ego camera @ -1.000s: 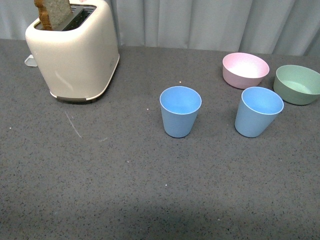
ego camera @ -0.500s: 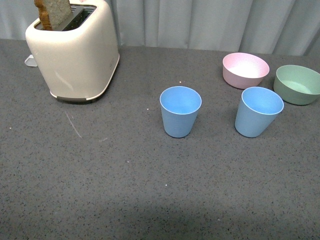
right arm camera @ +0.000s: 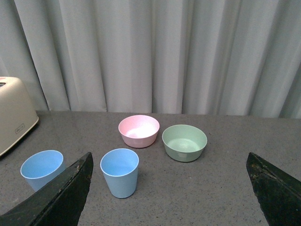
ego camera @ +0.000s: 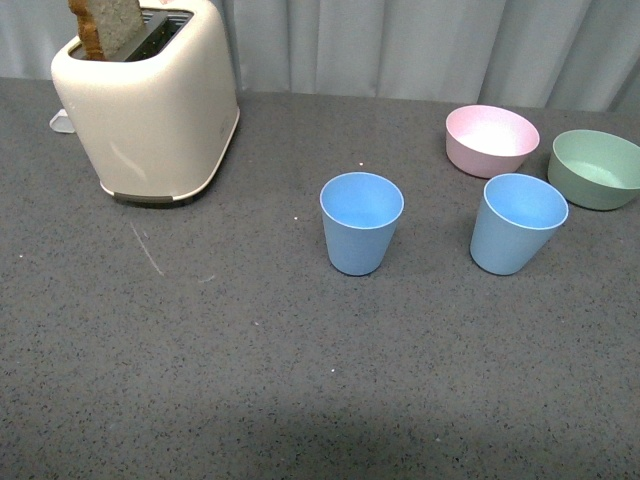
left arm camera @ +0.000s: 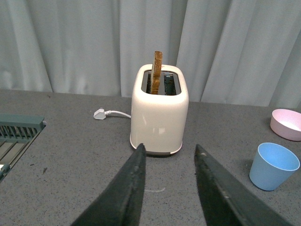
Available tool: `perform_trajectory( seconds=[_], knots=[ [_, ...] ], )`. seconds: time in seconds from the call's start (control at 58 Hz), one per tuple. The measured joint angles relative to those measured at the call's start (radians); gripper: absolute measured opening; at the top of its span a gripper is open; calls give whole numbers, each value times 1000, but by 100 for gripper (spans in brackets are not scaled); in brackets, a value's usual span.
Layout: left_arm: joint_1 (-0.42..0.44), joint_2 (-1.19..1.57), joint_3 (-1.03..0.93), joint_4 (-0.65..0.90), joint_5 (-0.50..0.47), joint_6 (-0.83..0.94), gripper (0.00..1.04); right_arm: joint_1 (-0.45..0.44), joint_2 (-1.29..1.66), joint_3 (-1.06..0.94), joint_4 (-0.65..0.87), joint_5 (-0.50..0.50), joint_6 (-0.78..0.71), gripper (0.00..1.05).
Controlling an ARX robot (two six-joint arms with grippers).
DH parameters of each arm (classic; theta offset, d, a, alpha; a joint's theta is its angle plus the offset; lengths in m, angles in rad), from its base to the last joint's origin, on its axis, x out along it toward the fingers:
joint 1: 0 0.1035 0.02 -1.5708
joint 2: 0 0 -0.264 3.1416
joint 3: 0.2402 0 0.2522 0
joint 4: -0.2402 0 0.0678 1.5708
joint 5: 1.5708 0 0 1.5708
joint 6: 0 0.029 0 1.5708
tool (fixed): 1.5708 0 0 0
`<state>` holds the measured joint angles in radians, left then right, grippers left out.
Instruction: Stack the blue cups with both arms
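Two light blue cups stand upright and empty on the grey table: one in the middle (ego camera: 360,222), one to its right (ego camera: 517,222). Neither arm shows in the front view. In the left wrist view my left gripper (left arm camera: 169,150) is open and empty, its fingers pointing at the toaster, with one blue cup (left arm camera: 273,165) off to the side. In the right wrist view my right gripper (right arm camera: 169,157) is wide open and empty; one blue cup (right arm camera: 120,172) stands between its fingers further off, the other blue cup (right arm camera: 41,169) is partly behind a finger (right arm camera: 61,197).
A cream toaster (ego camera: 150,100) with a slice of bread (ego camera: 105,25) stands at the back left, its plug and cord (left arm camera: 106,113) beside it. A pink bowl (ego camera: 490,139) and a green bowl (ego camera: 595,167) sit at the back right. A dish rack (left arm camera: 16,136) shows in the left wrist view.
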<state>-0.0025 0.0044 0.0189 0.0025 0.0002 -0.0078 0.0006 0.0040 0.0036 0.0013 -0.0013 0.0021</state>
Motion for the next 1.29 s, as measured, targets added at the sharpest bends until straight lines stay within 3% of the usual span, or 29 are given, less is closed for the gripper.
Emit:
perform_trajectory(
  seconds=[0.293,0.379,0.448,0.552,0.759,1.0,1.293],
  knots=[
    [0,0,0,0,0,0,85,0,0,0,0,0,0,95],
    [0,0,0,0,0,0,100,0,52,22,-66,38,-101,95],
    [0,0,0,0,0,1,98,-27,158,39,-68,34,-189,95],
    [0,0,0,0,0,1,98,-61,328,70,-21,-2,-199,95],
    [0,0,0,0,0,1,98,-65,1083,290,328,-15,-127,95],
    [0,0,0,0,0,1,98,-15,1601,644,200,-11,-49,95],
    [0,0,0,0,0,1,98,32,1837,893,111,5,48,95]
  ],
)
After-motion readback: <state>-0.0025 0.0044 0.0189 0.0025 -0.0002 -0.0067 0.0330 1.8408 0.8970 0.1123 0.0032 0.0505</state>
